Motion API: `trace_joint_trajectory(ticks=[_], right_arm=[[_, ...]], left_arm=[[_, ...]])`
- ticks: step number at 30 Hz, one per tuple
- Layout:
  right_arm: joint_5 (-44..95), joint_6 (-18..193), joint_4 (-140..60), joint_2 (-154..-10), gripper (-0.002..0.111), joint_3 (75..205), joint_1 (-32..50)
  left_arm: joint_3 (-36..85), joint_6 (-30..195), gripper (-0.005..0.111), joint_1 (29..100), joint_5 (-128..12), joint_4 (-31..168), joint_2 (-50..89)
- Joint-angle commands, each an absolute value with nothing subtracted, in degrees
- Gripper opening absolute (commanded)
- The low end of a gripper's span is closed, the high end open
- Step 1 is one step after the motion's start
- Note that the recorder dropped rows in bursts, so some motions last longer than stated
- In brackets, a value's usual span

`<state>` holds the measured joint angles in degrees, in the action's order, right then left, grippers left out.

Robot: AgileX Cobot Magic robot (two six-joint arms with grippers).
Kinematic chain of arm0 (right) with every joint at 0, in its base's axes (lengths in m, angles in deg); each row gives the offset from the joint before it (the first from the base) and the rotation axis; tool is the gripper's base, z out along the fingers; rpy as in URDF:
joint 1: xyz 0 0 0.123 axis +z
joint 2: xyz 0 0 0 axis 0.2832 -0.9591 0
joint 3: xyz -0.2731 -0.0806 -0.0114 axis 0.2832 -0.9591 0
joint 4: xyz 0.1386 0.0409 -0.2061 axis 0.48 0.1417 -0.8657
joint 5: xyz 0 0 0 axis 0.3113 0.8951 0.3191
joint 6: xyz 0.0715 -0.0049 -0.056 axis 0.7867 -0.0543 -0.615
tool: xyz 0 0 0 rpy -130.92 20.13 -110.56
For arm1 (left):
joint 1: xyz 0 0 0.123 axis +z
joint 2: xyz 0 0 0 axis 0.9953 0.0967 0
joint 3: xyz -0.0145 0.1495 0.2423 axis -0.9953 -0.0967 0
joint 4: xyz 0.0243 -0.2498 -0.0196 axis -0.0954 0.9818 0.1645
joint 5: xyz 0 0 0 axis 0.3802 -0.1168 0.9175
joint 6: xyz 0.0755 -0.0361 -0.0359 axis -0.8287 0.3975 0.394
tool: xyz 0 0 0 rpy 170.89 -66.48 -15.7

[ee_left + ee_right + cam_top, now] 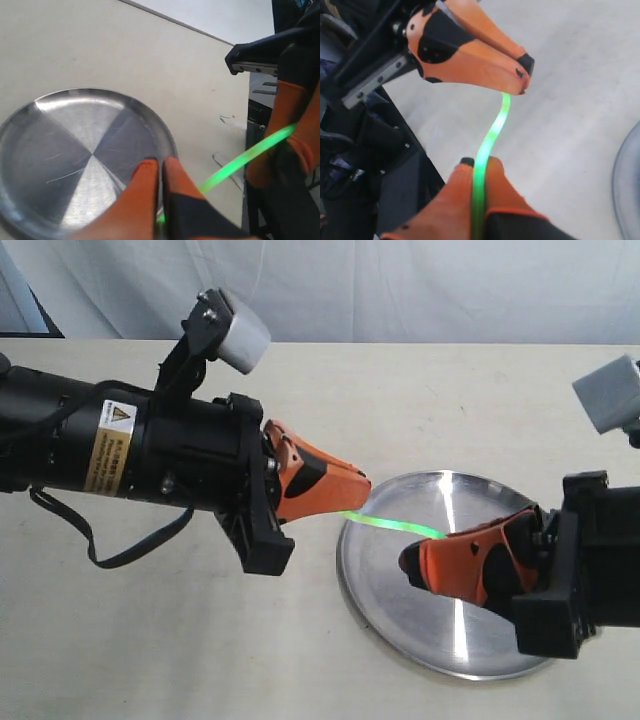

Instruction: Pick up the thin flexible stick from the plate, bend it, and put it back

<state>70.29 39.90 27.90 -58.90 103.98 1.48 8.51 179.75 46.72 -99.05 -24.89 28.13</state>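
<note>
The thin lime-green stick hangs in the air between both grippers, over the left part of the round silver plate. My left gripper is shut on its left end, just beyond the plate's left rim. My right gripper is shut on the other end, above the plate. In the right wrist view the stick curves gently from my right gripper up to the left gripper. In the left wrist view the stick runs from my left gripper to the right one, with the plate below.
The plate rests on a plain beige table near its front right. A white cloth backdrop hangs behind the table's far edge. A black cable loops under the left arm.
</note>
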Motion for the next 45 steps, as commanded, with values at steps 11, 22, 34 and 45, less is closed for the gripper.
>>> trace_joint_trajectory(ticks=[11, 22, 34, 45], right_arm=[[76.83, 47.90, 16.56, -58.94, -0.001, 104.76, 1.27], [82.09, 34.94, 40.25, -58.94, -0.001, 104.83, 1.27], [72.82, 37.19, 33.57, -58.42, -0.001, 105.62, 1.27], [73.42, 51.95, 14.10, -62.05, -0.001, 104.67, 1.27]], left_arm=[[8.19, 174.75, 0.000, 46.66, -115.20, -0.62, 28.28], [8.19, 165.70, 0.000, 46.66, -105.00, -6.57, 28.28], [8.19, 179.47, 0.000, 46.66, -108.70, -19.98, 28.28], [8.19, 170.45, 0.000, 46.66, -117.79, 0.15, 28.28]])
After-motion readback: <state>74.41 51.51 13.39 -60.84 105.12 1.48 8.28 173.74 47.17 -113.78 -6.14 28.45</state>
